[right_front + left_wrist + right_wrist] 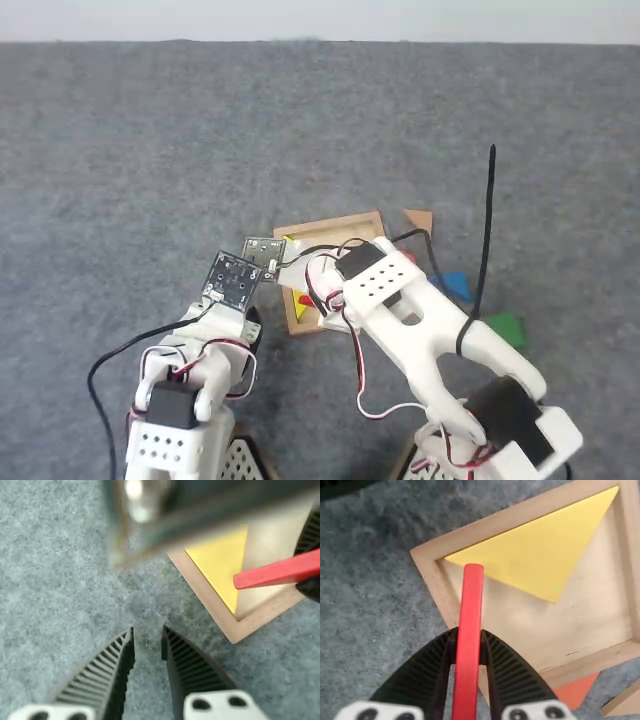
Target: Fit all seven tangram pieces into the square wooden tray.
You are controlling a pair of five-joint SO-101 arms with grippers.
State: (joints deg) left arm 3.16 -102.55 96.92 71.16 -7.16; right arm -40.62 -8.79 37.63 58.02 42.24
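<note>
Grip: my right gripper is clamped on the thin red tangram piece, held on edge over the square wooden tray, beside the seated yellow triangle.
Handling: probably light, stiff and slick, so I pinch the flat faces mid-length.
Left gripper: mine too, parted and empty, over grey carpet by the tray corner.
Views: the high view adds a blue piece and a green piece outside the tray; my right wrist view shows the pinch.

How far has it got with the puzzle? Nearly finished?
Early days. Done: one yellow triangle lies flat in the tray. In hand: the right gripper holds a red piece on edge over the tray; the left gripper hangs open above the mat. Left: the blue piece, green piece and brownish piece lie on the mat outside the tray, and much of the tray floor is bare.
</note>
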